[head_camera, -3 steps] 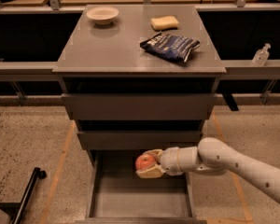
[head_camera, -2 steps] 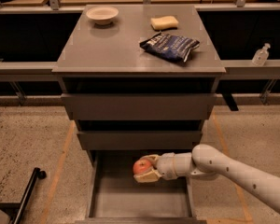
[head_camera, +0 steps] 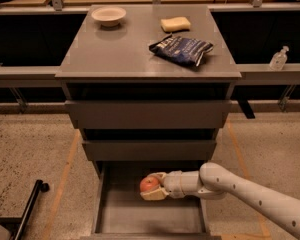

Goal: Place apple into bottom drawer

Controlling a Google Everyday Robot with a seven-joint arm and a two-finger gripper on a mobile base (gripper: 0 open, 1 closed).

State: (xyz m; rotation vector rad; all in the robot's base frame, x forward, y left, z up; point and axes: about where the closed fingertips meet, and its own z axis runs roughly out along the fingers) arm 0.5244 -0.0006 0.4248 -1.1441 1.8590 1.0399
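The apple (head_camera: 149, 184) is small, round and red-orange. My gripper (head_camera: 154, 186) is shut on it, with the white arm reaching in from the lower right. It holds the apple over the open bottom drawer (head_camera: 115, 215), a plain grey box with a flat floor pulled out toward the camera. The apple hangs above the drawer floor near its middle, just in front of the closed middle drawer (head_camera: 149, 150).
The grey cabinet top (head_camera: 120, 54) carries a white bowl (head_camera: 108, 15), a yellow sponge (head_camera: 175, 23) and a dark blue chip bag (head_camera: 180, 48). A sanitizer bottle (head_camera: 279, 59) stands on the right ledge. A black wheeled leg (head_camera: 30, 209) lies on the floor at left.
My gripper has moved down and a little left with the apple, further over the open bottom drawer.
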